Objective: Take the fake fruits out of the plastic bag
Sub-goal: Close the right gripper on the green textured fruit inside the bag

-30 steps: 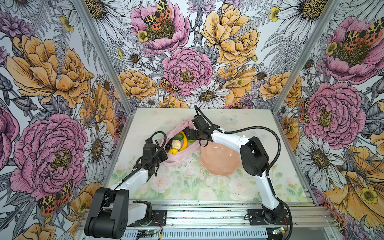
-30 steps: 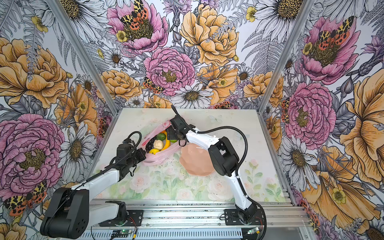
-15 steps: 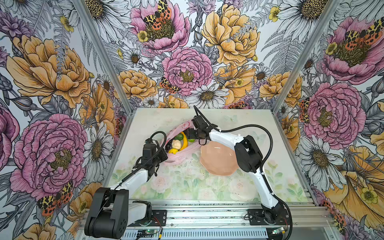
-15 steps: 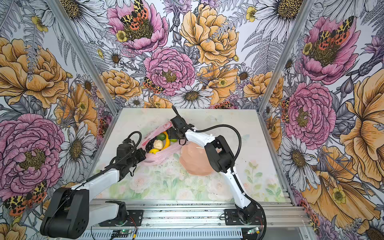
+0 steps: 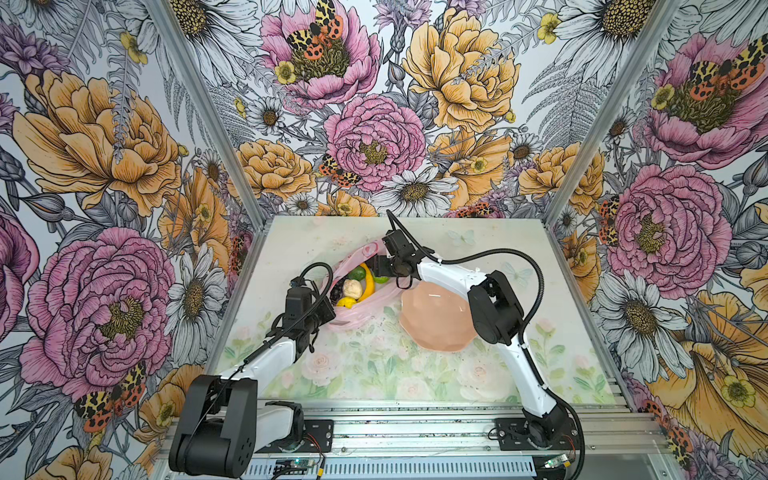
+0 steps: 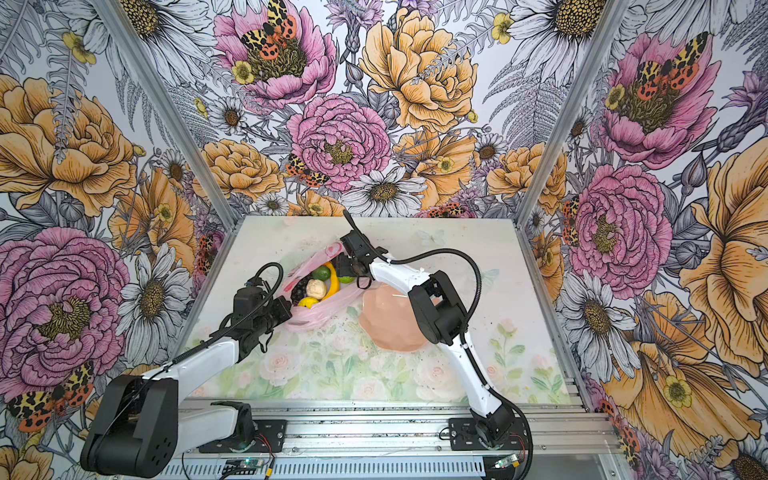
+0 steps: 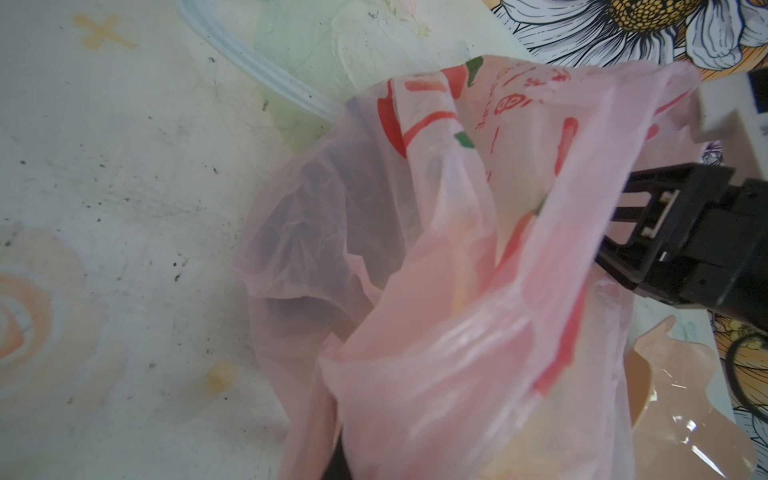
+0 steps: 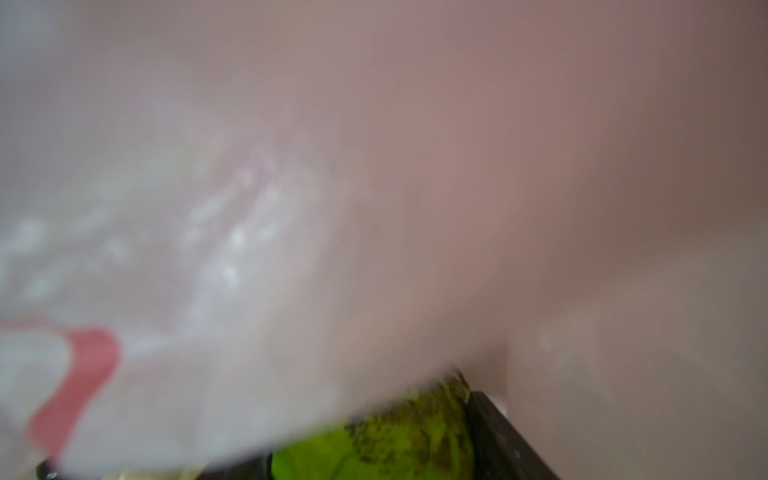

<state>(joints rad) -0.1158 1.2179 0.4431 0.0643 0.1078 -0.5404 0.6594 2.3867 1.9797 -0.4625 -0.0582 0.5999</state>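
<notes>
While left pincer (image 5: 329, 312) clamps plastic bag (image 5: 358, 316) rim, right pincer (image 5: 375, 273) brackets green lime (image 8: 374, 453); whether clamped, cannot tell.

Right wrist view blurred — plastic bag (image 8: 291, 187) against lens; lime (image 8: 374, 449) cut by edge; right gripper (image 5: 377, 273) tips buried — grip unclear

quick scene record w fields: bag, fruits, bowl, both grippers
plastic bag: mouth open, fruits showing
fake fruits: banana, lemon, cream piece, grapes, lime, all inside bag
bowl: beside bag, no fruit seen in it
left gripper: shut on bag edge
right gripper: in bag mouth at a second lime, grip unclear
</notes>
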